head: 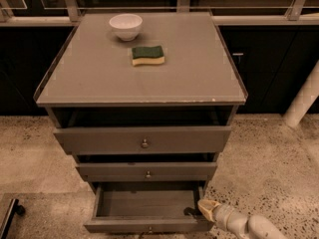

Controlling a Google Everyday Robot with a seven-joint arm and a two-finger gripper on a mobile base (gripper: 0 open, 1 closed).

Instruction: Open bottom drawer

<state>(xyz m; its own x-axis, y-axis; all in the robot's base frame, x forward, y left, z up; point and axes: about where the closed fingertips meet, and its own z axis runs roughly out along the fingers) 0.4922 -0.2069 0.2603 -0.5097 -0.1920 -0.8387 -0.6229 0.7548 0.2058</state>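
The bottom drawer (147, 225) of the grey-brown cabinet is pulled out, and its empty inside shows. Its tiny round knob (149, 229) sits at the centre of the front, at the frame's lower edge. The gripper (205, 208) is at the drawer's right front corner, its yellowish fingertips against the drawer's right side. The white arm (249, 225) comes in from the lower right.
The middle drawer (147, 172) and top drawer (143, 140) sit above, each with a knob. A white bowl (125, 26) and a green-and-yellow sponge (147, 55) lie on the cabinet top (199, 78). Speckled floor surrounds the cabinet. A white post (304, 101) stands at right.
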